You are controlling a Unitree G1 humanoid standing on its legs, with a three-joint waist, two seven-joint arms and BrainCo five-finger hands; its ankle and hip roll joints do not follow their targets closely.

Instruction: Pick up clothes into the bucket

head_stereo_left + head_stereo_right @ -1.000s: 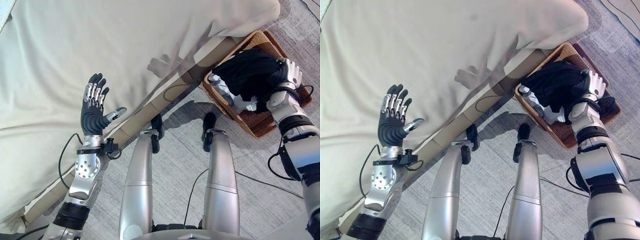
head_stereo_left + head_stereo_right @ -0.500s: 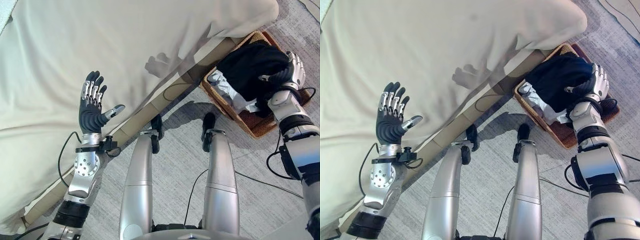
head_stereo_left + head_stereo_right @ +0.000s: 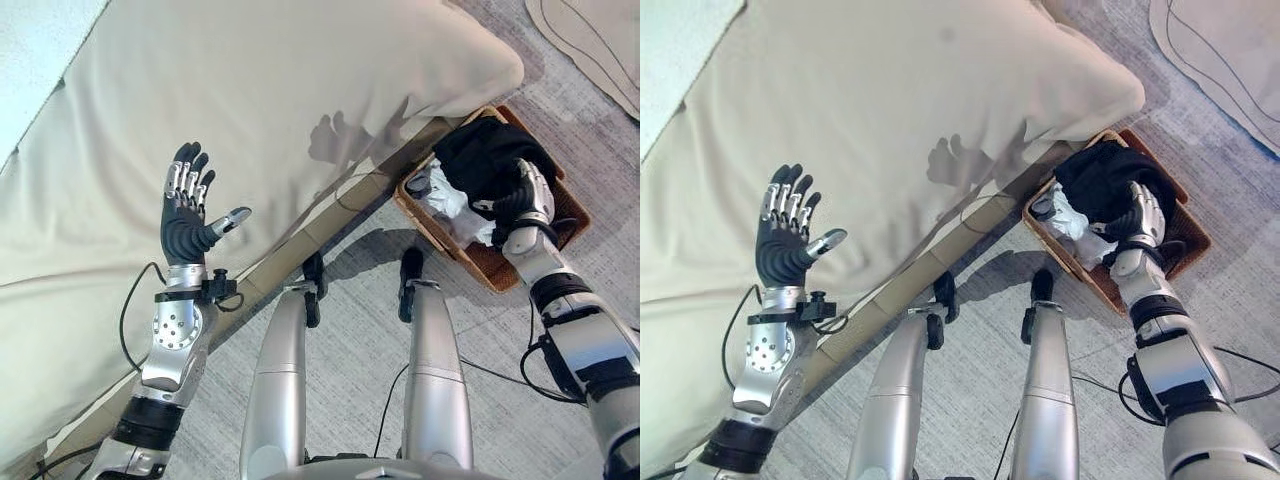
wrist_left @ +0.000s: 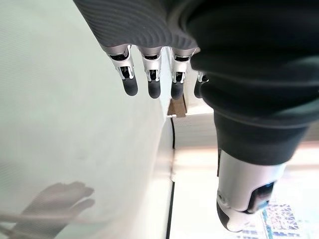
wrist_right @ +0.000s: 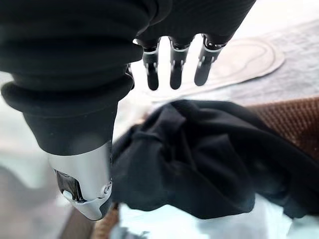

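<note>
Right hand (image 3: 522, 192) hangs released over the black garment (image 3: 482, 158) in the basket (image 3: 498, 272) (left hand (image 3: 188, 215) spread, idle)

Left hand (image 4: 164, 30) — fingers straight, above pale bedding (image 4: 60, 129)

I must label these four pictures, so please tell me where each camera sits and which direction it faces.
Left eye, right eye: head cameras looking down; both share the cream bed cover and brown woven basket.
Left wrist: on the left arm, facing along the open left hand toward the cover.
Right wrist: on the right arm, facing along the open right hand at the black crumpled garment in the basket.
</note>
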